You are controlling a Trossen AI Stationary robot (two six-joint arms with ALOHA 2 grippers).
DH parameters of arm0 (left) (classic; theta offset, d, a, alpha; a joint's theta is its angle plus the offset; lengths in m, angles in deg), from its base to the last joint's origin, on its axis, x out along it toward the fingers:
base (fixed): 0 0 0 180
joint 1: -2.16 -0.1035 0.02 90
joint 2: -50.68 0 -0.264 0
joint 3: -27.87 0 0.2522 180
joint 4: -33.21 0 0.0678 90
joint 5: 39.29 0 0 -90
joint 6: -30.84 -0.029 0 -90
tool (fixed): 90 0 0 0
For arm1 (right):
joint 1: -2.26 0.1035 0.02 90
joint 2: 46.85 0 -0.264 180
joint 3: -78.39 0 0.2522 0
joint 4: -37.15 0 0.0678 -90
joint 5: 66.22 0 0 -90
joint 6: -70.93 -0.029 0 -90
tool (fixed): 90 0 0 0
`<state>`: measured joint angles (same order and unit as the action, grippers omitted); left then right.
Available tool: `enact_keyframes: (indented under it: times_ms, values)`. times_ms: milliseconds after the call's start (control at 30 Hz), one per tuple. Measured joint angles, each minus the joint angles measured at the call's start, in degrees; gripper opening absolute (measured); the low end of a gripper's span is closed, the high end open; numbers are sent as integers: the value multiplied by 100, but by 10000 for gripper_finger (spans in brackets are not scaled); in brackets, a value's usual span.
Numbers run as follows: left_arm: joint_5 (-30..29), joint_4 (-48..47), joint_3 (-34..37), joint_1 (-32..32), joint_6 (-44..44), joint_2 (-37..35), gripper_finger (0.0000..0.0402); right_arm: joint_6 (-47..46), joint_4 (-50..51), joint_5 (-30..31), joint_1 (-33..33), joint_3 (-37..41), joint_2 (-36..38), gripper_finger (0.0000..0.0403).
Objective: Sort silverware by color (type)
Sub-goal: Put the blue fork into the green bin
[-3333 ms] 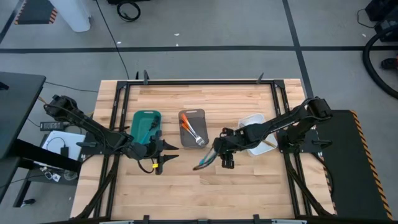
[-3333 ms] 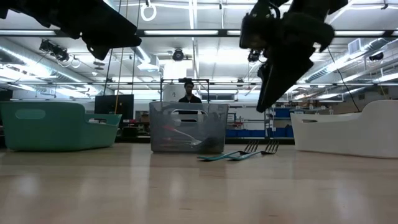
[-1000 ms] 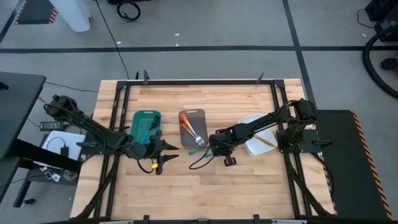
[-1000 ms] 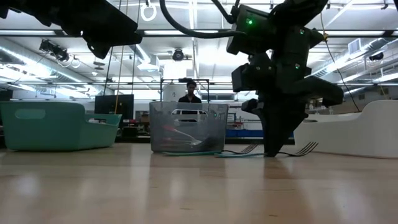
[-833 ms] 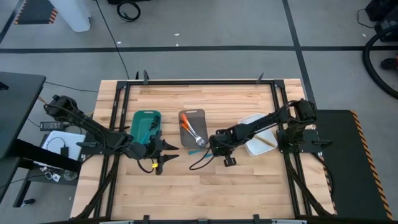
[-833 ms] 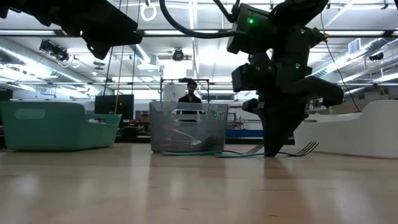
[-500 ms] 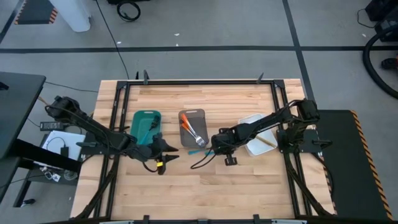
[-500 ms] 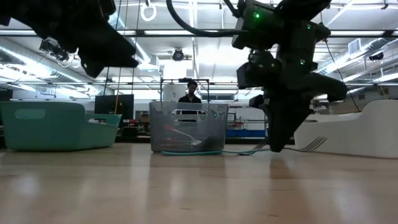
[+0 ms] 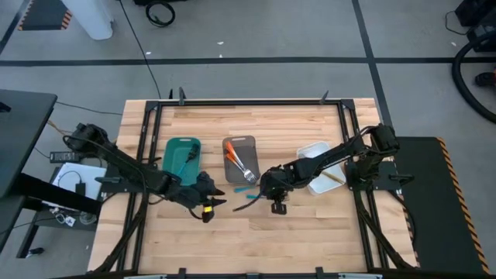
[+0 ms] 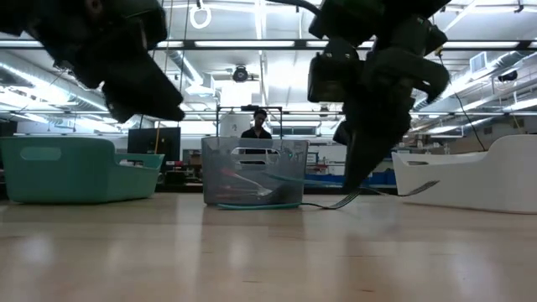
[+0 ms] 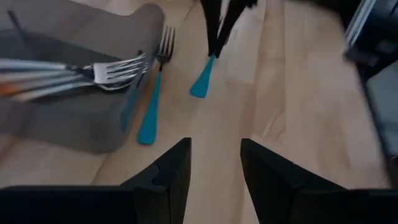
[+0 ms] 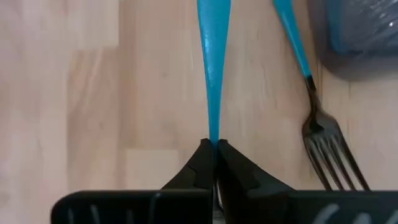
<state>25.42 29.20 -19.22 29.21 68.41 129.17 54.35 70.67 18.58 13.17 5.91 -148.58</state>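
Observation:
My right gripper is shut on a blue-handled fork just off the grey tray's near right corner. A second blue-handled fork lies flat on the table against that tray; several forks with orange handles lie inside it. My left gripper hovers open over bare wood to the left of the forks, with nothing between its fingers. The held fork's tines show only in the low view. My right gripper pinches the fork between its two fingers at the narrow end of the blue handle. The fingers slant down from above, in line with the handle, which runs on ahead of them. The tines stand off the table; whether the handle's free end touches it I cannot tell.
A teal tray stands left of the grey one and a white tray with a gold-handled utensil to the right. Bare wood lies along the near side. In the low view a person stands far behind the table.
My right gripper has risen from the table with the blue fork and drifted a little toward the near left; the fork's tines have come up off the wood. My left gripper has moved down toward the table.

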Motion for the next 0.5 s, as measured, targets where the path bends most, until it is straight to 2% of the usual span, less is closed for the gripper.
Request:
enact_keyframes:
  times_ms: [133, 500]
  values:
    - [8, -594, -644, 0, -810, 475, 149, -637, -250, -285, -55, -7, 7, 12]
    - [-54, -911, -1966, 0, -3506, 1525, 149, -1640, -730, -826, -172, -9, 9, 13]
